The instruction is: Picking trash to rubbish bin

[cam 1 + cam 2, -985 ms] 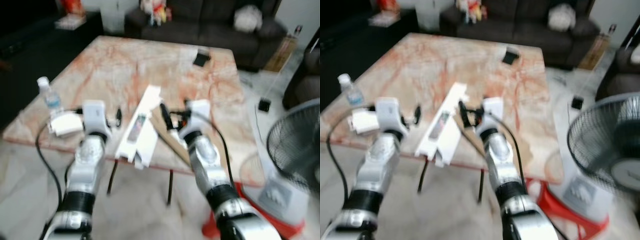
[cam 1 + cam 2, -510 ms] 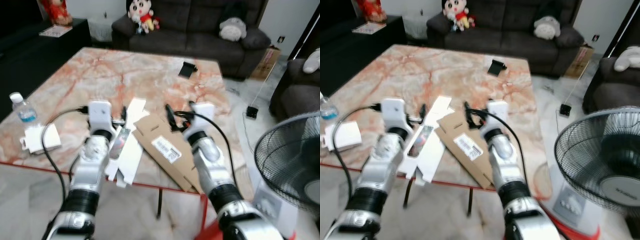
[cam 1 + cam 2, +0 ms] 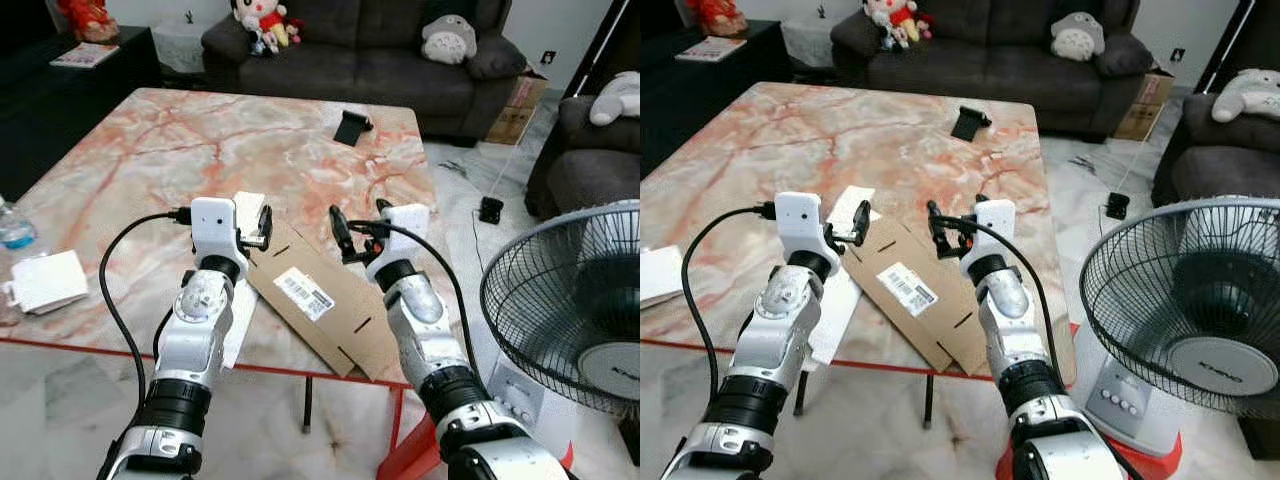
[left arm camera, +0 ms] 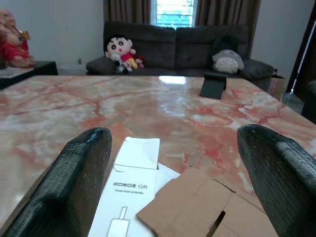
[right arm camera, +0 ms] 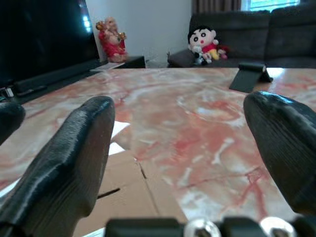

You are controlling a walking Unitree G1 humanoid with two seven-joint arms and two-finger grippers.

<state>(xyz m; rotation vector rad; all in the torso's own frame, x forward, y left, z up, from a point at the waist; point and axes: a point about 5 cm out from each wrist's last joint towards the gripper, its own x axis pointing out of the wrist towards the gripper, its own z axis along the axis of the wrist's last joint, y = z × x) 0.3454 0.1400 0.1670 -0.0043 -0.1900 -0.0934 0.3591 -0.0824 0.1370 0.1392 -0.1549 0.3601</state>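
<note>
Brown flattened cardboard (image 3: 325, 300) lies beside a white box (image 4: 129, 186) at the marble worktop's (image 3: 150, 160) near edge; left pincer (image 3: 255, 228) and right pincer (image 3: 358, 232) hover above, both released.

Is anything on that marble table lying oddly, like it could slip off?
Yes. The flattened brown cardboard lies skewed, one corner reaching the table's red front edge. The flattened white box beside it lies partly under the cardboard.
</note>
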